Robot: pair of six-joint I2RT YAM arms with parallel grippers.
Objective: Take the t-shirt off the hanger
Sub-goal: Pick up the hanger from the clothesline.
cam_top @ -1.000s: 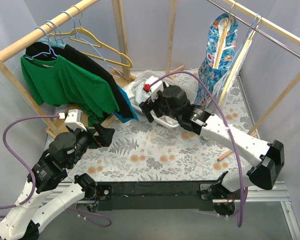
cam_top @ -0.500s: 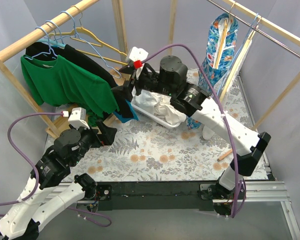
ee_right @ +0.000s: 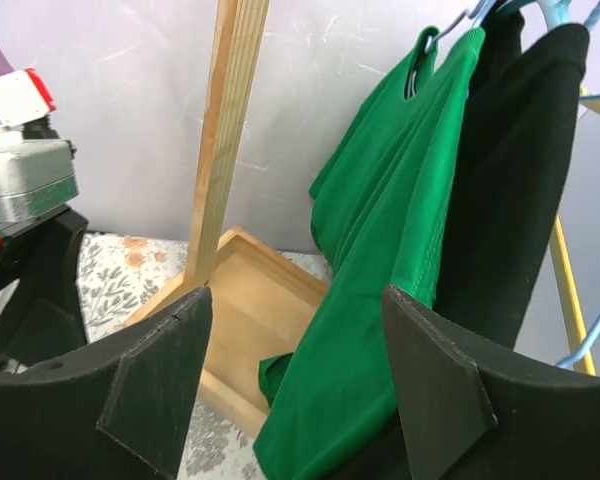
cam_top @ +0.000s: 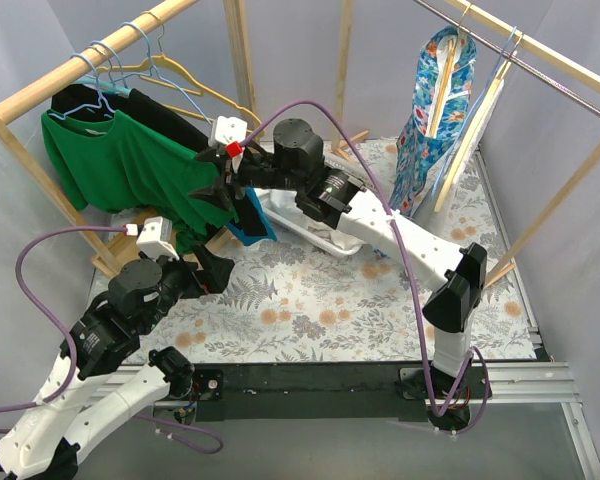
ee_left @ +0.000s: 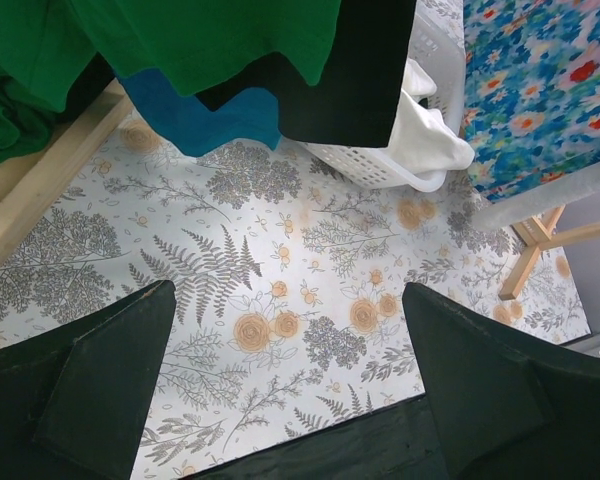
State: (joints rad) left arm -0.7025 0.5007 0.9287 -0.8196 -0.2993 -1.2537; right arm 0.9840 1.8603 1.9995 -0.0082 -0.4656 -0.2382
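The green t-shirt [cam_top: 130, 165] hangs on a blue hanger [cam_top: 100, 97] from the wooden rail [cam_top: 75, 70] over the bench's [cam_top: 310, 300] far left corner. A black garment [cam_top: 180, 130] hangs just behind it. The right claw [cam_top: 220, 182] is at the shirt's right edge with its fingers apart; the green cloth shows between them, unpinched. The left claw [cam_top: 208, 268] hovers low near the left edge, spread wide and gripping nothing. A white basket [cam_top: 285, 212] sits toward the far edge.

T-shirts [cam_top: 130, 165] hang from rail [cam_top: 40, 92], far left. Right gripper [cam_top: 209, 178] just right of them; left gripper [cam_top: 212, 268] nearer, below. Laundry basket [ee_left: 380, 165] on table [cam_top: 310, 300], right of t-shirts.
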